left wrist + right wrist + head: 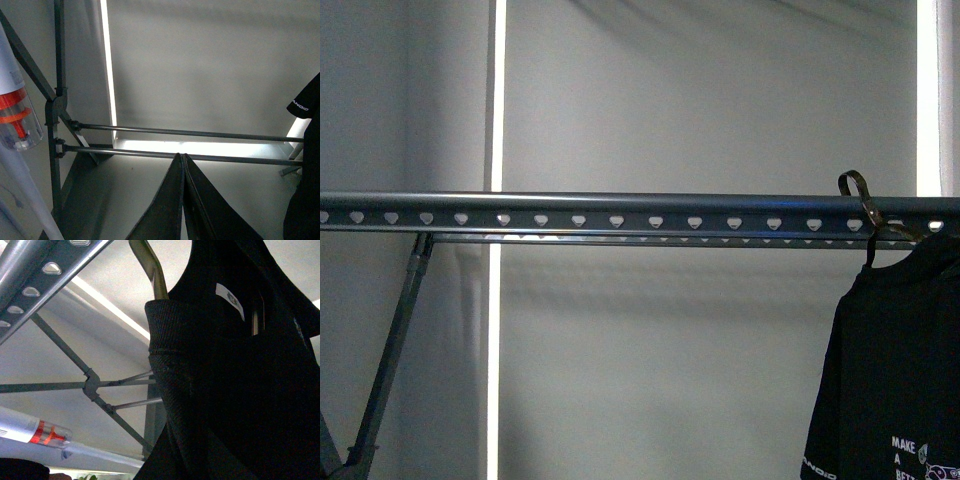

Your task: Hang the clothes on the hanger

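The black T-shirt (890,380) with white lettering hangs at the far right of the front view, on a clothes hanger whose metal hook (858,195) is held up in front of the grey-green rail (620,212) with heart-shaped holes. In the right wrist view the T-shirt (235,380) fills the right part of the frame, its white neck label (230,299) showing; my right gripper is shut on the cloth, its jaws hidden by it. The rail (45,275) runs above. My left gripper (182,200) is shut and empty, low near the rack's cross bars; the sleeve (306,105) shows at its side.
The rack's slanted leg (390,360) stands at the left below the rail. Cross bars (190,134) run across the left wrist view. A clear tube with an orange part (17,115) stands beside the rack's frame. A white wall lies behind.
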